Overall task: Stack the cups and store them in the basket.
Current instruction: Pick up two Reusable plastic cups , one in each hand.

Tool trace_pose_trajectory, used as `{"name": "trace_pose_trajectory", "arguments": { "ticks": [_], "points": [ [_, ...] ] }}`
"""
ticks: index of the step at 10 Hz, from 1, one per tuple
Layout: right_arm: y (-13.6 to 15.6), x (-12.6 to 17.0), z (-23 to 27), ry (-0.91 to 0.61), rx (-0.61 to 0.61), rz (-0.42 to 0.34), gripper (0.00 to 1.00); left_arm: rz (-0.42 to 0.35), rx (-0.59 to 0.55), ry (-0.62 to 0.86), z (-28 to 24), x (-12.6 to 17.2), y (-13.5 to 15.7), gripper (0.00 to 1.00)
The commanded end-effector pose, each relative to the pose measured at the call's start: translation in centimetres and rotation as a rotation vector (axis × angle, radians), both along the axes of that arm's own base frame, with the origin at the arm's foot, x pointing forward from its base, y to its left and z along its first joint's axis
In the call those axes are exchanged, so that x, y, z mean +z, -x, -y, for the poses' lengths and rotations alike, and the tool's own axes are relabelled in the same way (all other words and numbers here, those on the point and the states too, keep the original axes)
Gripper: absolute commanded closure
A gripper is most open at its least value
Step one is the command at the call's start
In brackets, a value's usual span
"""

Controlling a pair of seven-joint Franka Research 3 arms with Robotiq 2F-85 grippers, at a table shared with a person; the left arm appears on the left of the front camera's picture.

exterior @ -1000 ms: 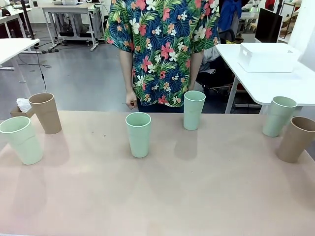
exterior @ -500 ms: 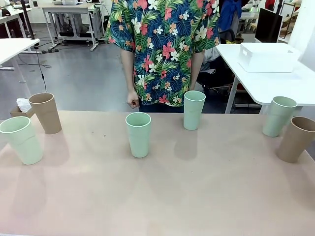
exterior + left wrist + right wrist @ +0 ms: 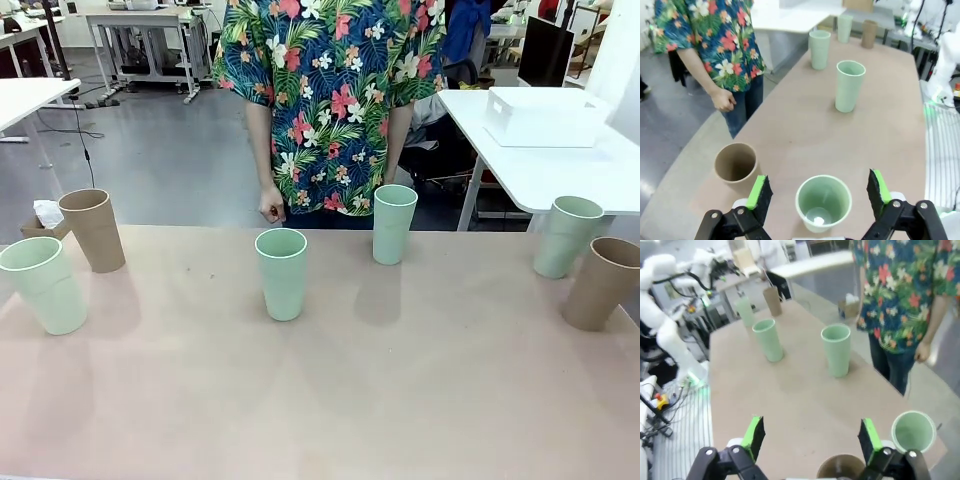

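Cups (image 3: 281, 273) are all standing apart on the table (image 3: 420, 400), nothing stacked yet; left gripper (image 3: 818, 190) is hovering wide-jawed short of a mint cup (image 3: 823, 202), right gripper (image 3: 810, 436) is gaping empty.

Surface (image 3: 400, 420): plain pale pinkish beige. Person's shirt (image 3: 330, 90): dark navy, printed with green leaves and pink, red and white flowers. Left of the person: tan-brown cup (image 3: 92, 230), pale mint cup (image 3: 42, 285). In front of the person: mint cup (image 3: 281, 273), mint cup (image 3: 393, 224). Right of the person: mint cup (image 3: 567, 236), tan-brown cup (image 3: 603, 283), white basket (image 3: 545, 117). Left gripper (image 3: 818, 186), right gripper (image 3: 811, 434): black, green pads (image 3: 758, 186).
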State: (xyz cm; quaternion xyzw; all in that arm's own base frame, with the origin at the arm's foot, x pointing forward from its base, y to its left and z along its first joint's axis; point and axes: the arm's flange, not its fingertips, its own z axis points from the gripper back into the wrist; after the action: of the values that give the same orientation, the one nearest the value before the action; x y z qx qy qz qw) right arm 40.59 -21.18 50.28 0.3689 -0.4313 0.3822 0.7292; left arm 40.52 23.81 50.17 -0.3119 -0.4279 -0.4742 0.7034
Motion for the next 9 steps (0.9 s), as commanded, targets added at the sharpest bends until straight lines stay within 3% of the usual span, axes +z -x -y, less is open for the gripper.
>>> {"name": "trace_pose_trajectory", "arguments": {
  "ticks": [1,4,7,9],
  "points": [
    [-2.1,-1.6,5.0,-0.105,0.056,0.080,0.00,0.078,-0.033,0.105,-4.4,-1.5,-1.1,0.00],
    [-2.6,-6.4,9.7,-0.164,0.041,0.141,0.00,0.185,-0.010,0.140,-8.6,-6.7,-2.2,0.00],
    [-2.2,-12.5,10.4,-0.191,0.039,0.187,0.00,0.142,-0.119,0.187,-9.7,-11.9,-3.7,0.00],
    [-1.7,-16.4,9.7,-0.210,0.046,0.161,0.00,0.094,-0.156,0.225,-9.8,-14.8,-3.6,0.00]
  ]
}}
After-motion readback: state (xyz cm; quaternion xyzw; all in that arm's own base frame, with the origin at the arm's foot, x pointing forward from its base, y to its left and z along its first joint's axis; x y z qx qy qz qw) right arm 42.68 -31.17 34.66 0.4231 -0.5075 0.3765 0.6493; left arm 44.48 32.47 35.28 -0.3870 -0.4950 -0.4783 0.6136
